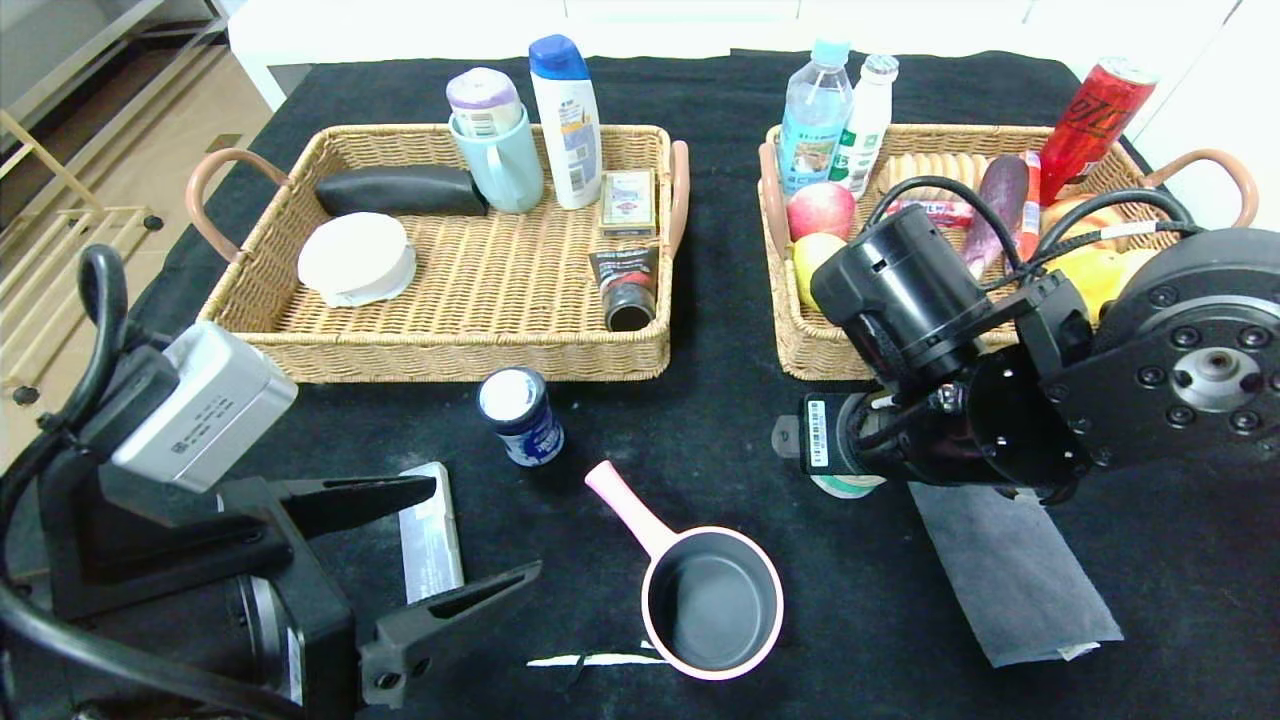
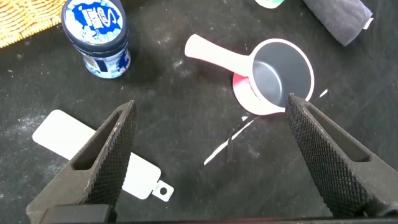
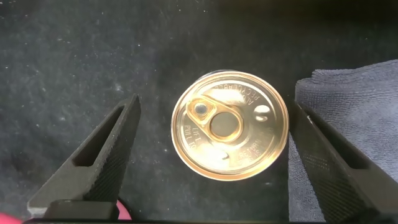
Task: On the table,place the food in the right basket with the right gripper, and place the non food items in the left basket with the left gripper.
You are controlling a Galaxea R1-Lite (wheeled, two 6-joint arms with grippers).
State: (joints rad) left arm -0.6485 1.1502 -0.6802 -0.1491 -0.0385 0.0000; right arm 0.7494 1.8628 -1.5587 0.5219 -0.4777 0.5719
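My right gripper (image 3: 216, 102) hangs open straight above the short tin (image 3: 230, 124), whose gold pull-tab lid shows between the fingers. One finger stands over the edge of the dark grey cloth (image 3: 348, 143). In the head view my right arm (image 1: 930, 440) hides all but a sliver of the tin (image 1: 845, 487), in front of the right basket (image 1: 810, 350). My left gripper (image 1: 487, 528) is open at the near left, above the slim grey case (image 1: 432, 530). The blue jar (image 1: 520, 415) stands before the left basket (image 1: 450, 355). The pink saucepan (image 1: 712, 598) sits near the front, between the arms.
The left basket holds a shampoo bottle (image 1: 566, 120), a mug (image 1: 500, 160), a dark pouch (image 1: 400, 190), a white round box (image 1: 357, 258) and a tube (image 1: 628, 290). Bottles (image 1: 815, 115), a red can (image 1: 1095, 115) and fruit (image 1: 820, 210) fill the right basket. A white strip (image 1: 590, 660) lies near the front edge.
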